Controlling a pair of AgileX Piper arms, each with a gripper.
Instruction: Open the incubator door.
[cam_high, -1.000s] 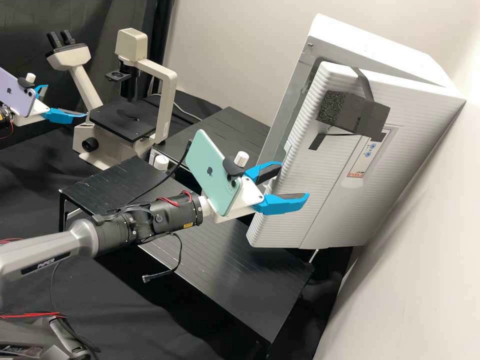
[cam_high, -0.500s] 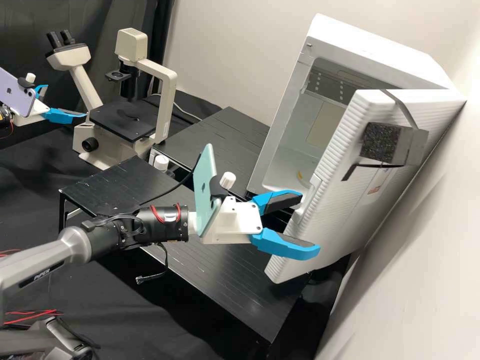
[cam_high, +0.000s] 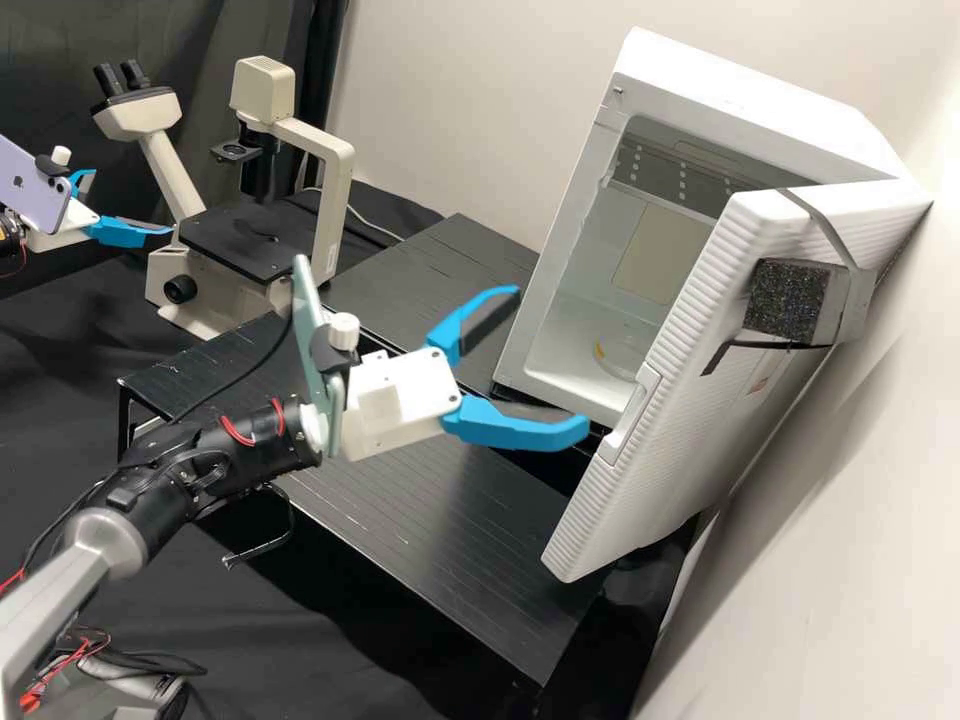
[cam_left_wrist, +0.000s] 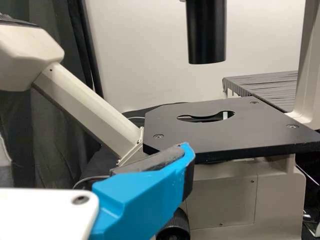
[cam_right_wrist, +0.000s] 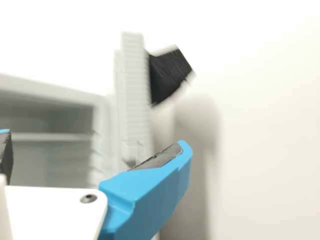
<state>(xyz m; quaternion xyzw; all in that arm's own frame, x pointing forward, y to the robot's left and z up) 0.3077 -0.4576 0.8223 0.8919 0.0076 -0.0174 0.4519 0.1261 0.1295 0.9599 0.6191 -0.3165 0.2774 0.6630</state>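
Note:
The white incubator (cam_high: 740, 100) stands with its door (cam_high: 665, 470) swung wide, showing the chamber inside. Left of the door's recessed handle (cam_high: 632, 415), and apart from it, is my right gripper (cam_high: 552, 360), open and empty. The right wrist view shows the right gripper (cam_right_wrist: 95, 139) with its fingers spread, the ribbed door edge (cam_right_wrist: 135, 95) beyond them. At the upper left, my left gripper (cam_high: 133, 202) stands open beside the microscope (cam_high: 325, 190). One finger of the left gripper (cam_left_wrist: 145, 195) shows before the microscope stage (cam_left_wrist: 250, 130).
Black slatted racks (cam_high: 450, 540) stand below the right gripper and left of the incubator. A black foam block (cam_high: 790, 298) is strapped to the door's outside. The wall (cam_high: 840, 480) runs close behind the door. A round clear dish (cam_high: 620, 355) lies in the chamber.
The door has swung from slightly ajar to wide, towards the wall. My right gripper first moved down and right with it, then drew back left, away from the handle. The left arm has kept still.

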